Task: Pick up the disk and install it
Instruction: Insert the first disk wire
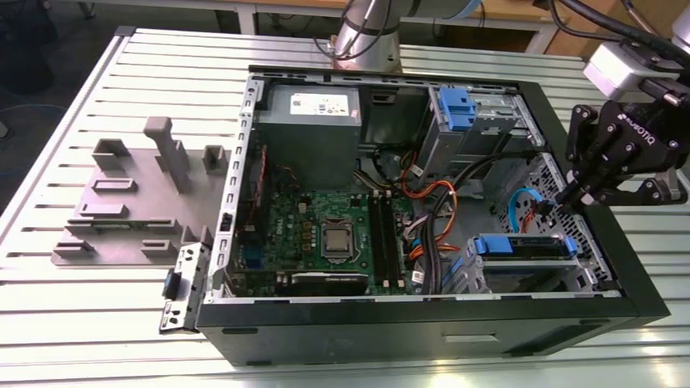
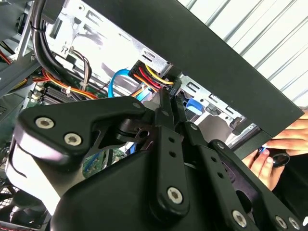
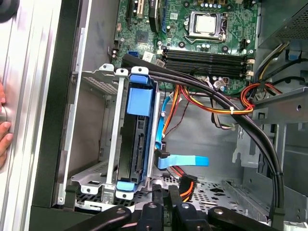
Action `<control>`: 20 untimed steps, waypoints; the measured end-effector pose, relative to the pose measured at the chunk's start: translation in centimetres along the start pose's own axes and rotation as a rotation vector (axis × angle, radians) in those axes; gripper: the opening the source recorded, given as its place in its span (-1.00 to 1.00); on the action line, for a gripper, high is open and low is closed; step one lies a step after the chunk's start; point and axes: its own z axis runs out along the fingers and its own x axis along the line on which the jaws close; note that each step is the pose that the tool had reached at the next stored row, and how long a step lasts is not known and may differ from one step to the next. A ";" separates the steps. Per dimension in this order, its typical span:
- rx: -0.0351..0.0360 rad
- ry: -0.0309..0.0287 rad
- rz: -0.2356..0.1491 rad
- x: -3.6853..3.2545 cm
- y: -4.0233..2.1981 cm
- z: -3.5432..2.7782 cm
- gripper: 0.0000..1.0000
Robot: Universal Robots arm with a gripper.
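Hanging over the computer case (image 1: 603,299) at its edge on the exterior view's right, the black gripper (image 1: 568,196) has its two fingers (image 2: 166,108) closed on the plug of a bundle of red, yellow and black power wires (image 2: 149,76) inside the chassis. Nearest in the exterior view is the case's black front wall, which lies on the ribbed metal worktop (image 1: 97,323). Just behind that wall, at the case's corner on the exterior view's right, the disk (image 1: 522,245) sits slotted in a metal drive cage (image 3: 94,139) (its blue carrier frame (image 3: 138,98) is what shows most plainly in the first wrist view). A blue data cable (image 3: 185,161) lies on the chassis floor just beside it. The green motherboard (image 1: 329,234) with its bare processor (image 3: 207,23) fills the middle of the case. Farther back stand the grey power supply (image 1: 310,121) and a second blue-fronted bay (image 1: 457,109). A grey fixture block (image 1: 129,198) rests on the worktop beside the case. A person's hand (image 2: 284,144) is clear of the case's outer edge.
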 end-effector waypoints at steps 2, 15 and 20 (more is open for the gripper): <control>0.0000 -0.0001 0.000 0.00 0.10 -0.12 -0.66; 0.0066 0.0011 0.001 0.11 0.59 -0.05 -0.67; 0.0154 0.0018 0.001 0.32 1.11 0.11 -0.67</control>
